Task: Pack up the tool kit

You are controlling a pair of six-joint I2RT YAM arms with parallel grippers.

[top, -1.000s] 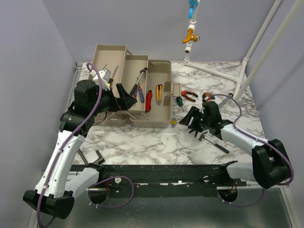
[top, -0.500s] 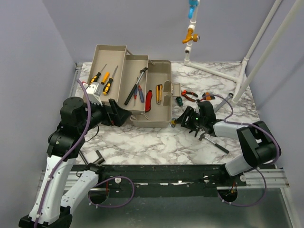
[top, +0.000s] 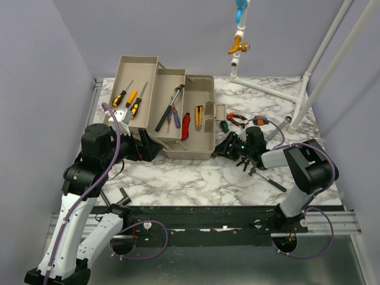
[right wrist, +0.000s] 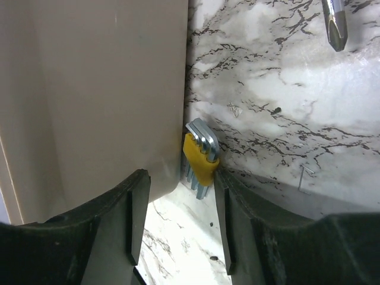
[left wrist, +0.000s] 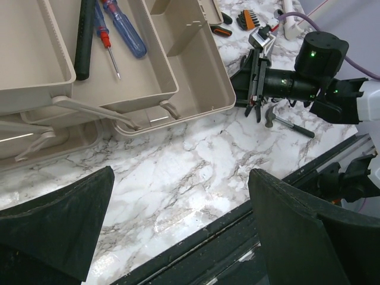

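Observation:
The beige toolbox (top: 200,139) stands open, its trays spread at the back left, with screwdrivers (top: 132,100), a red-handled tool (top: 186,124) and other tools inside. A yellow-holdered hex key set (right wrist: 202,155) lies on the table against the box's front right corner (right wrist: 107,89). My right gripper (right wrist: 178,181) is open and low. One finger is on the box side and the other is close beside the hex keys. My left gripper (left wrist: 178,208) is open and empty over bare marble in front of the box (left wrist: 196,77). It also shows in the top view (top: 151,145).
A hammer (top: 267,177) lies in front of my right gripper (top: 224,148). Orange-handled pliers (top: 237,119), a green-handled screwdriver (top: 224,125) and an orange tool (top: 259,120) lie right of the box. A white pipe frame (top: 309,77) stands at the back right. A small black part (top: 122,195) lies near the front edge.
My left arm has drawn back from over the toolbox towards the near edge. My right gripper has moved left, up to the box's front right corner and the hex keys.

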